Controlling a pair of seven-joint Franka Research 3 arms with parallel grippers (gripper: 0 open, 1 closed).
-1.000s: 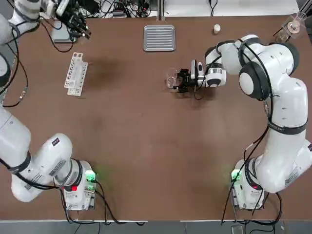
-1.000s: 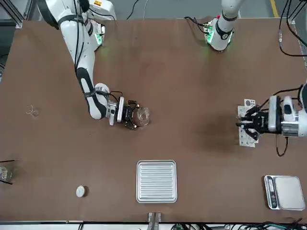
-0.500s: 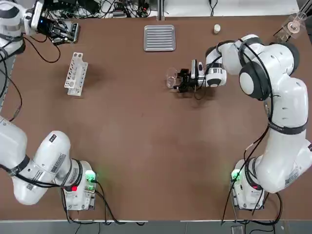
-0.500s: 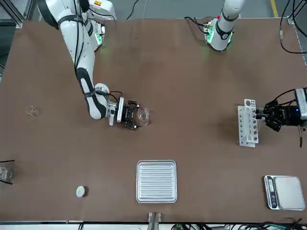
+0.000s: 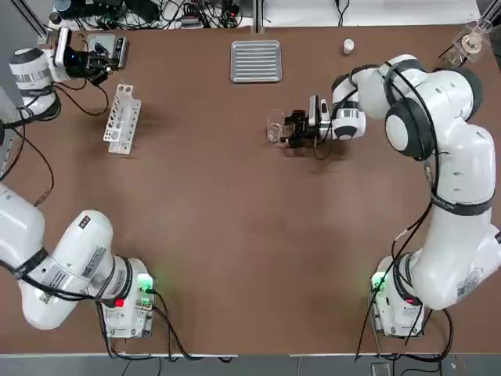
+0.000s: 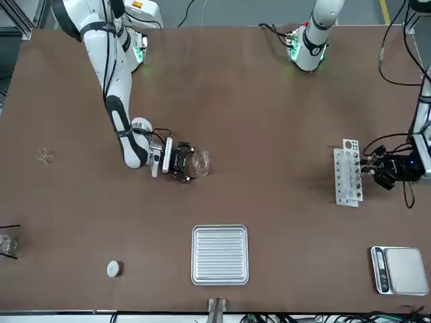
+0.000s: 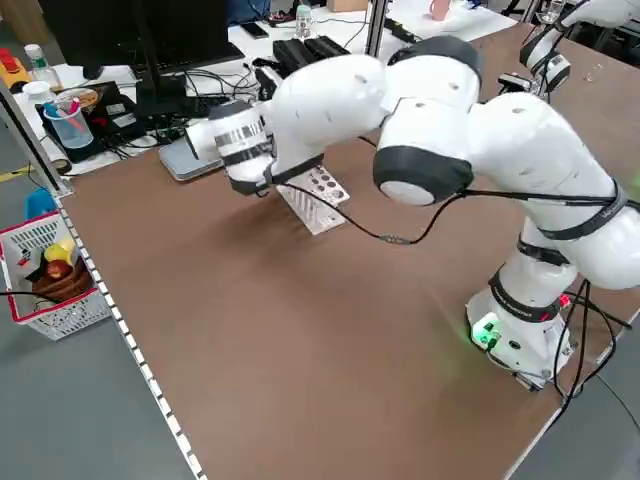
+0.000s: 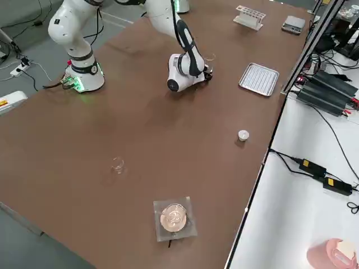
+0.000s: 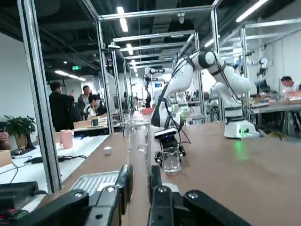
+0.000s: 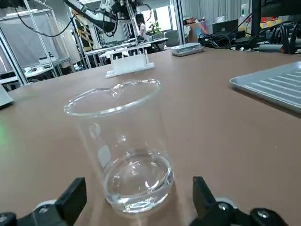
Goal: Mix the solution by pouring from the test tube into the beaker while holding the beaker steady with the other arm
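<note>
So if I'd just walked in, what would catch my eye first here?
Probably the two big glossy white robot arms over the brown table. The right claw sits open around a small clear glass beaker near the table's middle. The left claw is at the far left corner beside a white test tube rack, pinching a slim clear glass tube.

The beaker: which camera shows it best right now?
The right wrist view: the beaker fills the frame, upright between the open right gripper fingers. Top, front and left wrist views show it small; the right side view barely shows it.
</note>
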